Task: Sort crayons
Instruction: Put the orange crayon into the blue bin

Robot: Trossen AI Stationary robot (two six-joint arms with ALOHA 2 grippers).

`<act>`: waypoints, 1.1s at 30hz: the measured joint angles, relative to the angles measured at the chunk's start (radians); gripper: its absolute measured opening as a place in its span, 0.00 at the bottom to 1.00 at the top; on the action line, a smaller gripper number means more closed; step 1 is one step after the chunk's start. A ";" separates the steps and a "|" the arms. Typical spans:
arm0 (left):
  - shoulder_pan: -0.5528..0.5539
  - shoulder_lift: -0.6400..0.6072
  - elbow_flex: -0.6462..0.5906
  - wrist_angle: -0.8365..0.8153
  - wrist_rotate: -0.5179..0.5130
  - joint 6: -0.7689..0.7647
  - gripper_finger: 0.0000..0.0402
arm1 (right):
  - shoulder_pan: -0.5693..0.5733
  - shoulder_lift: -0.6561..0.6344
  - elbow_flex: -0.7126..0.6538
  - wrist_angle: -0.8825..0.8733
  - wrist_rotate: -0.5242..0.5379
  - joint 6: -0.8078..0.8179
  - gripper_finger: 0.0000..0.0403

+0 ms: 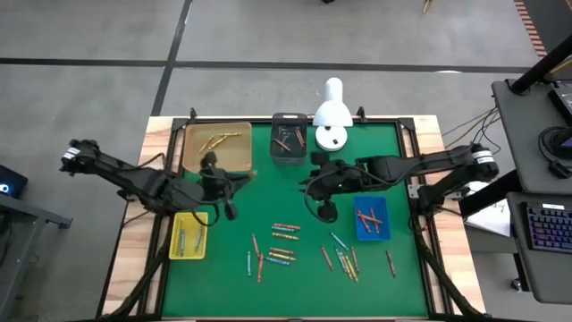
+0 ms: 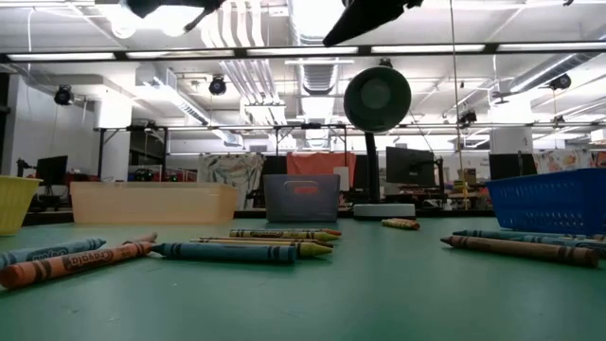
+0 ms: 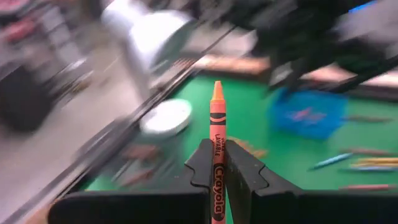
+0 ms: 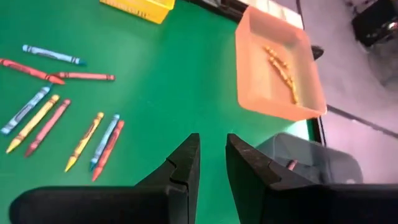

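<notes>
Trays: four in the high view. Yellow tray (image 1: 189, 234) at lower left with a couple of crayons in it, orange tray (image 1: 217, 147) at upper left with a few yellowish ones, grey tray (image 1: 289, 139) at top centre with a few reddish ones, blue tray (image 1: 372, 218) at right with two or three red ones.

Loose crayons (image 1: 283, 241) on the green mat (image 1: 268, 188): roughly twenty, scattered across the lower middle of the frame between the yellow and blue trays; exact count not readable.

Left gripper (image 1: 225, 184) sits between the orange and yellow trays. Left wrist view shows it (image 3: 218, 163) clamped on one orange crayon (image 3: 217, 134), tip pointing away from the fingers; the high view can't resolve that crayon.

White lamp (image 1: 332, 114) stands at top centre, just right of the grey tray; in the low view its head blocks part of the room behind.

Right gripper (image 1: 320, 190) hovers mid-mat, left of the blue tray. Right wrist view: fingers (image 4: 185, 163) stand a narrow gap apart, nothing between them.

Low view shows the right gripper at the top edge, and crayons lying flat in the foreground.
</notes>
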State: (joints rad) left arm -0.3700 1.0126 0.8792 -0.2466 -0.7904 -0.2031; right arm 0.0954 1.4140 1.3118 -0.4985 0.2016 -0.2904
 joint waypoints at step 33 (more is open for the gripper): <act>0.249 0.242 -0.319 1.208 0.700 0.377 0.00 | 0.015 0.061 -0.020 0.385 -0.035 0.319 0.25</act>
State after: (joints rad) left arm -0.1211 1.2546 0.5606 0.9613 -0.0906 0.1741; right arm 0.1108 1.4754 1.2922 -0.1139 0.1661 0.0288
